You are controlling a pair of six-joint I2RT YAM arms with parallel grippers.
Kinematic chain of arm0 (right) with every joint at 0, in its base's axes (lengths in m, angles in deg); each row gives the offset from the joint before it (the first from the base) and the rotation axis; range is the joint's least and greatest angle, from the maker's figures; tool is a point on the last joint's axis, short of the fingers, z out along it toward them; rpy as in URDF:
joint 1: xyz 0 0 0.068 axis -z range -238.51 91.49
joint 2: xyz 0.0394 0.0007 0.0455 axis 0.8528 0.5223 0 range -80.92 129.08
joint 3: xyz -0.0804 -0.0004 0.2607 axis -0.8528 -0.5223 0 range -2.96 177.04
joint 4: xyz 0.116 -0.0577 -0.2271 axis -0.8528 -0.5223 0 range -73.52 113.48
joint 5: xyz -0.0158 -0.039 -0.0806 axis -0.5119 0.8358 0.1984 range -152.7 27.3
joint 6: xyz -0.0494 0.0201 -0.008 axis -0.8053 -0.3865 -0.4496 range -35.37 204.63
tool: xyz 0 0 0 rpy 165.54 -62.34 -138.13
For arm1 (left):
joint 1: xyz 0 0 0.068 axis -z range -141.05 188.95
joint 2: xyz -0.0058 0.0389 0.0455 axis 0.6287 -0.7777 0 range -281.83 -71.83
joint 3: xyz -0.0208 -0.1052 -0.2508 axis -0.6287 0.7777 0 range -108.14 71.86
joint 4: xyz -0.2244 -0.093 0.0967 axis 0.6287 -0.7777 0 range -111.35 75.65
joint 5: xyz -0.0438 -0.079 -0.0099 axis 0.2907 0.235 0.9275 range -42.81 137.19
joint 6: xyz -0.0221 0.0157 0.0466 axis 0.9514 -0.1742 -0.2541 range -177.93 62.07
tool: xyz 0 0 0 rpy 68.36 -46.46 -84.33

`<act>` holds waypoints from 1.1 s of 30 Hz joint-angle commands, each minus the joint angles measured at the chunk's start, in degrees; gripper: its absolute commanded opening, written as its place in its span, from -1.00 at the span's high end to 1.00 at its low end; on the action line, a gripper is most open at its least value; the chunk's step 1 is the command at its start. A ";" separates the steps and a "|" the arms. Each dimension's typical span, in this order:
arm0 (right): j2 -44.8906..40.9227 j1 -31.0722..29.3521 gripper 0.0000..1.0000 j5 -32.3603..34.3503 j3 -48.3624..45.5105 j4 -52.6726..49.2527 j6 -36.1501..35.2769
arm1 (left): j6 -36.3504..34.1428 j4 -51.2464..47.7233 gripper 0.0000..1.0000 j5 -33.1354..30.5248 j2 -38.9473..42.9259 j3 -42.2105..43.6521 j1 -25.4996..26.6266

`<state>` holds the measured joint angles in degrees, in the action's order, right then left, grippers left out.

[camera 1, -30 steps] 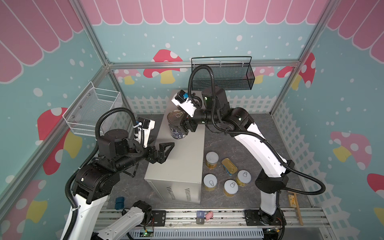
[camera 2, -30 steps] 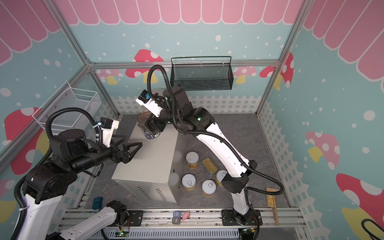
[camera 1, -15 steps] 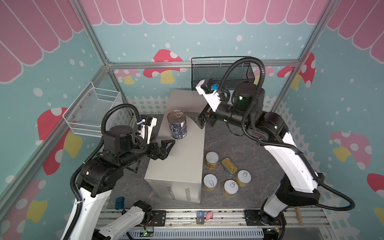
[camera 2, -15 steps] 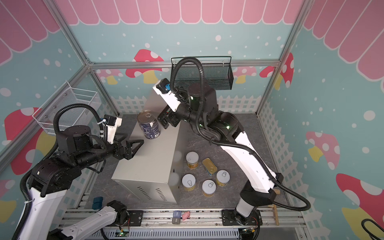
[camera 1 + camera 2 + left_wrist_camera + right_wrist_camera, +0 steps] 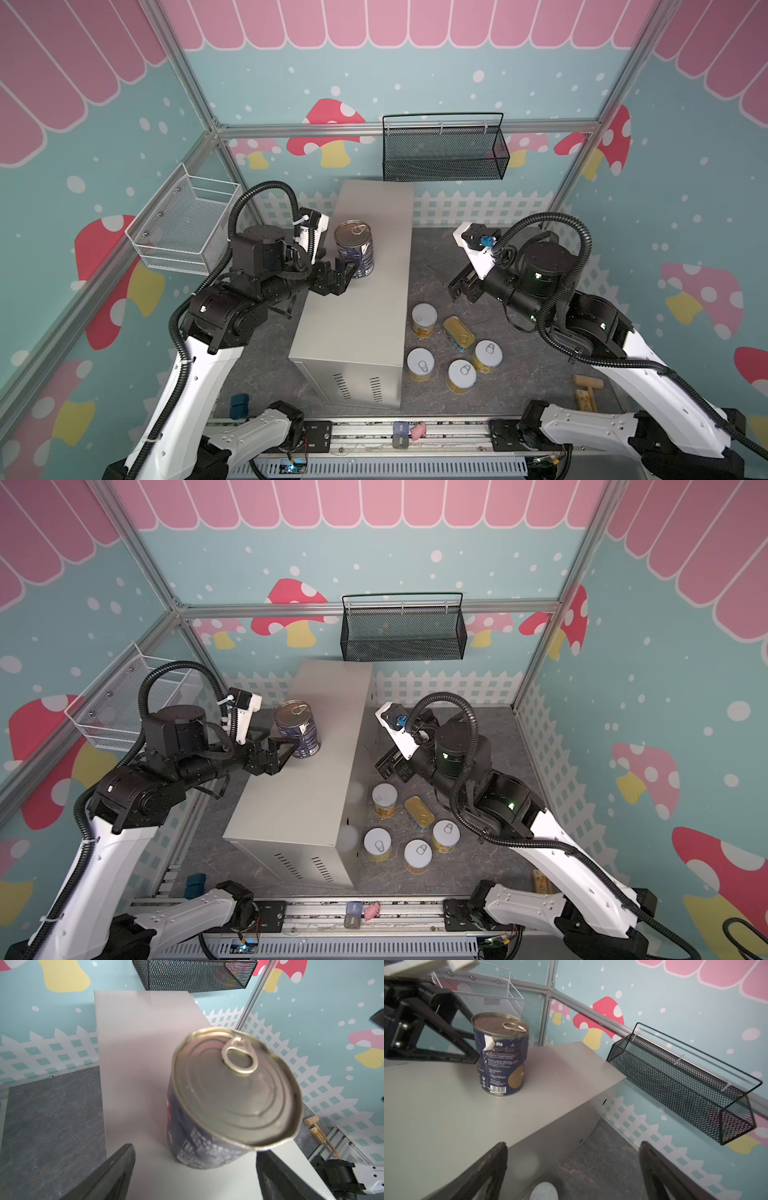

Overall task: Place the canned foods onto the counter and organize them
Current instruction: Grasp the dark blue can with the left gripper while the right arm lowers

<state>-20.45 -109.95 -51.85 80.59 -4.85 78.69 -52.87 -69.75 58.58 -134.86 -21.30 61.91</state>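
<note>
A white wire basket [image 5: 183,224] is hung on the left wall. Beside it, the left gripper [image 5: 349,272] is held over the left edge of the counter [image 5: 365,316], a long, tall beige-grey metal box. Its black fingers [image 5: 116,1172] are spread apart and nothing is squeezed between them. One finger is seen just beside the tall navy can [image 5: 354,249], and it cannot be told if they touch. The tall navy can, with its silver pull-tab lid, is stood upright on top of the counter, about midway between its left and right edges. A black mesh basket [image 5: 444,153] is hung on the back wall, above the counter's far end. On the grey floor [image 5: 519,386], just right of the counter, five tins are grouped. These are a round yellow can with a plain white lid [image 5: 424,318], a flat gold-topped tin [image 5: 458,332] and three short yellow cans with pull-tab lids [image 5: 420,365] [image 5: 461,375] [image 5: 487,356]. Above the floor behind them, the right gripper [image 5: 457,286] is held empty with its fingers [image 5: 488,1169] wide apart. A wooden mallet [image 5: 586,392] is laid far to the right.
</note>
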 commanded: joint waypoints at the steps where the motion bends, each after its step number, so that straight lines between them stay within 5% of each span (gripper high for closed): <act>1: -2.95 -0.24 -0.99 -4.03 -5.15 3.07 1.71 | -1.81 3.21 -0.76 2.42 -1.60 -2.34 0.25; 14: -11.48 -0.20 -0.98 -9.22 -20.72 7.34 5.26 | -1.80 7.11 -0.56 5.74 -6.55 -5.93 0.25; 21: -13.84 -0.23 -0.99 -11.07 -24.51 8.99 6.19 | -2.68 7.48 -0.28 5.56 -9.70 -8.86 0.23; 26: -14.40 -0.19 -0.99 -11.33 -26.39 9.42 6.51 | -3.14 8.18 -0.68 6.20 -11.74 -10.82 0.30; 33: -14.86 -0.23 -0.99 -10.87 -27.21 9.88 5.50 | -3.14 8.53 -0.73 6.52 -15.99 -14.09 1.82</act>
<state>-34.37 -109.95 -62.36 53.81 3.52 84.70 -54.75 -62.05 63.92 -149.39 -33.72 63.01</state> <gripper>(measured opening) 0.993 0.870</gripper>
